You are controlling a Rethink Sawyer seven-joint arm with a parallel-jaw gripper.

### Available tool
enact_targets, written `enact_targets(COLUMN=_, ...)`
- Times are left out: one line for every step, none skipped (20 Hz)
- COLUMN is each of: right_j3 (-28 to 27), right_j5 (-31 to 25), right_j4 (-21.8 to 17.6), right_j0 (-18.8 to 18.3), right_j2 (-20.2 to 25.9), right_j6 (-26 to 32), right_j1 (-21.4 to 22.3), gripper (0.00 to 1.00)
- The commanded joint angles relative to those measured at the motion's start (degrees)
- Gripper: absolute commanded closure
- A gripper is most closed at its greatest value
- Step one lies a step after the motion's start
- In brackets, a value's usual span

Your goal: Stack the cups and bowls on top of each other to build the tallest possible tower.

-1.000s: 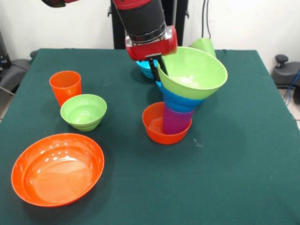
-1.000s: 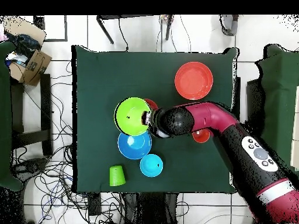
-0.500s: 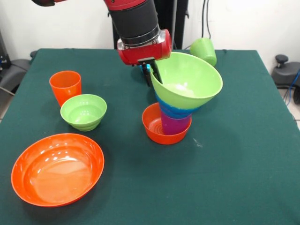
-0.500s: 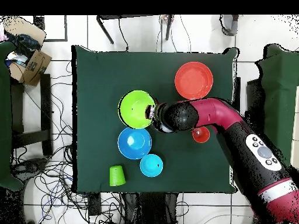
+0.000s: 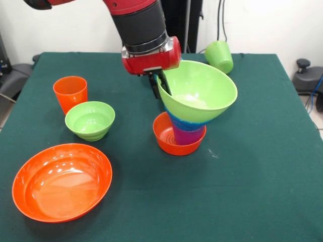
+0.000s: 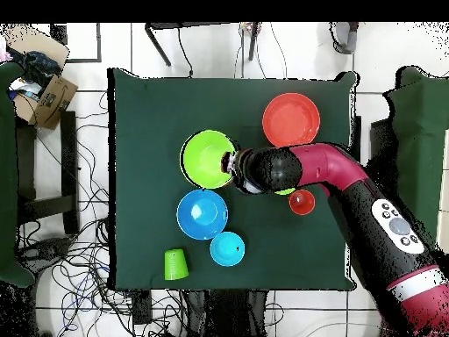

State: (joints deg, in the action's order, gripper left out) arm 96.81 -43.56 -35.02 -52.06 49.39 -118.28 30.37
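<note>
The gripper [image 5: 160, 84] pinches the rim of the big green bowl [image 5: 198, 92], one finger inside the rim and one outside. That bowl tops the tower [image 5: 187, 117], and it sits tilted, its mouth tipped toward the front edge of the tabletop [image 5: 252, 166]. Under it comes a blue layer, then the purple cup [image 5: 187, 136], which stands in the small orange bowl [image 5: 170, 136] (the cup is off-centre in that bowl, toward its right side in the front view). The tower stands near the middle of the tabletop.

In the front view, the orange cup [image 5: 70, 93] stands upright toward the left edge. The small green bowl [image 5: 90, 119] sits just beside it, nearer the front edge. The big orange bowl [image 5: 61, 181] lies in the front left corner, apart from both. A green cup [image 5: 219, 55] lies tipped near the far edge, behind the tower.

From overhead, the big green bowl [image 6: 209, 159] shows as a full circle with the arm [image 6: 351, 197] reaching to its rim from the right. The big blue bowl [image 6: 202, 214] sits just below it in that view, close to it, whether touching cannot be told. The light blue bowl [image 6: 227, 248] lies next to the blue one, toward the bottom edge of the tabletop. The green cup [image 6: 176, 263] lies near the same edge, to the left of the light blue bowl.
</note>
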Motion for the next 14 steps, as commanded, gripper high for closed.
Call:
enact_targets(right_j3=-4.3, right_j5=-5.8, right_j4=-3.6, right_j0=1.8, right_j2=-3.4, right_j6=13.9, right_j1=-2.3, gripper=1.00)
enact_targets(right_j3=-4.3, right_j5=-5.8, right_j4=-3.6, right_j0=1.9, right_j2=-3.4, right_j6=13.9, right_j1=-2.3, gripper=1.00)
enact_targets(right_j3=-4.3, right_j5=-5.8, right_j4=-3.5, right_j0=2.0, right_j2=-3.4, right_j6=13.9, right_j1=-2.4, gripper=1.00)
enact_targets(right_j3=-4.2, right_j5=-5.8, right_j4=-3.5, right_j0=2.0, right_j2=-3.3, right_j6=13.8, right_j1=-2.4, gripper=1.00)
enact_targets(right_j3=-4.0, right_j5=-5.8, right_j4=-3.5, right_j0=2.0, right_j2=-3.3, right_j6=13.8, right_j1=-2.5, gripper=1.00)
enact_targets(right_j3=-4.0, right_j5=-5.9, right_j4=-3.3, right_j0=2.0, right_j2=-3.3, right_j6=13.8, right_j1=-2.7, gripper=1.00)
enact_targets(right_j3=-4.0, right_j5=-5.8, right_j4=-3.4, right_j0=2.0, right_j2=-3.3, right_j6=13.8, right_j1=-2.8, gripper=1.00)
enact_targets(right_j3=-4.1, right_j5=-5.9, right_j4=-3.4, right_j0=2.1, right_j2=-3.3, right_j6=13.9, right_j1=-2.9, gripper=1.00)
enact_targets(right_j3=-4.2, right_j5=-6.0, right_j4=-3.4, right_j0=2.1, right_j2=-3.4, right_j6=13.9, right_j1=-3.0, gripper=1.00)
enact_targets(right_j3=-4.2, right_j5=-6.2, right_j4=-3.4, right_j0=2.2, right_j2=-3.4, right_j6=14.0, right_j1=-3.1, gripper=1.00)
enact_targets(right_j3=-4.3, right_j5=-6.5, right_j4=-3.3, right_j0=2.4, right_j2=-3.7, right_j6=13.7, right_j1=-3.1, gripper=1.00)
enact_targets(right_j3=-4.2, right_j5=-6.8, right_j4=-3.2, right_j0=2.5, right_j2=-3.8, right_j6=13.5, right_j1=-3.1, gripper=1.00)
enact_targets(right_j3=-4.0, right_j5=-7.2, right_j4=-2.9, right_j0=2.5, right_j2=-3.9, right_j6=13.4, right_j1=-3.2, gripper=1.00)
enact_targets(right_j3=-3.8, right_j5=-7.7, right_j4=-2.6, right_j0=2.4, right_j2=-3.9, right_j6=13.3, right_j1=-3.3, gripper=1.00)
